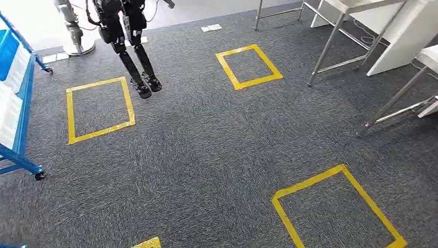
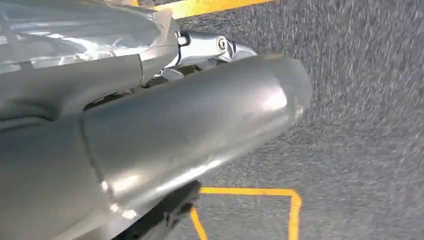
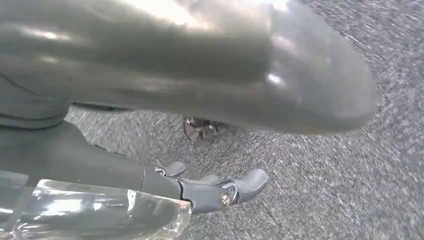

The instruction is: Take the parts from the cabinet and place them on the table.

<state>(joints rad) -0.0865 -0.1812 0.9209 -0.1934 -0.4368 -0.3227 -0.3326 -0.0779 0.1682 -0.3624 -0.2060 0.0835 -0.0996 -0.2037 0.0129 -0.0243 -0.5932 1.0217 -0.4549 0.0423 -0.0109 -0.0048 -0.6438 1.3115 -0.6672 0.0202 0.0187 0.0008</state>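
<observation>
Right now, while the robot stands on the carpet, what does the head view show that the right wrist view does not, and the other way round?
The head view adds the room: a blue-framed rack at the left edge, yellow tape squares on the floor, the legs of another robot and metal table legs. The right wrist view adds the right hand up close, its dark fingers stretched out with nothing in them, under the thick grey thumb. Both show the grey carpet.

yellow tape squares (image 1: 99, 109): 2 whole | blue cabinet (image 1: 18, 103): 1 | other robot (image 1: 126, 41): 1
</observation>
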